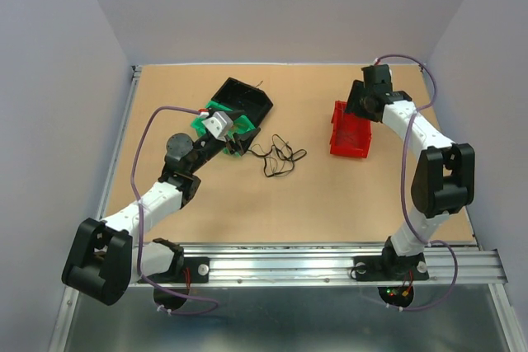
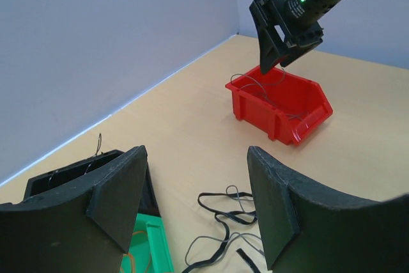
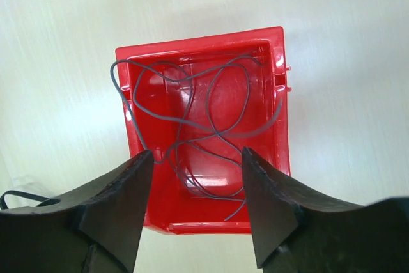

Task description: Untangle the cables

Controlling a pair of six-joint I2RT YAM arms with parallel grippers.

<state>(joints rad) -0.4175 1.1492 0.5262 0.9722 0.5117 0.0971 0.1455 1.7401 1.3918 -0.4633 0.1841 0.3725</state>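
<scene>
A small tangle of thin black and grey cables point(image 1: 279, 157) lies on the table between the bins; in the left wrist view it point(image 2: 233, 218) lies just beyond my fingers. My left gripper point(image 1: 236, 146) point(image 2: 198, 206) is open and empty, hovering left of the tangle, over the edge of the green bin. Thin grey wires point(image 3: 192, 116) lie looped inside the red bin point(image 3: 201, 39) point(image 1: 348, 131). My right gripper point(image 1: 361, 106) point(image 3: 197, 190) is open and empty above the red bin, holding nothing.
A black bin point(image 1: 243, 98) point(image 2: 64, 174) with a thin wire in it stands behind the green bin point(image 1: 216, 121) point(image 2: 150, 244), which holds a thin orange wire point(image 2: 131, 261). Walls close the table at the back and sides.
</scene>
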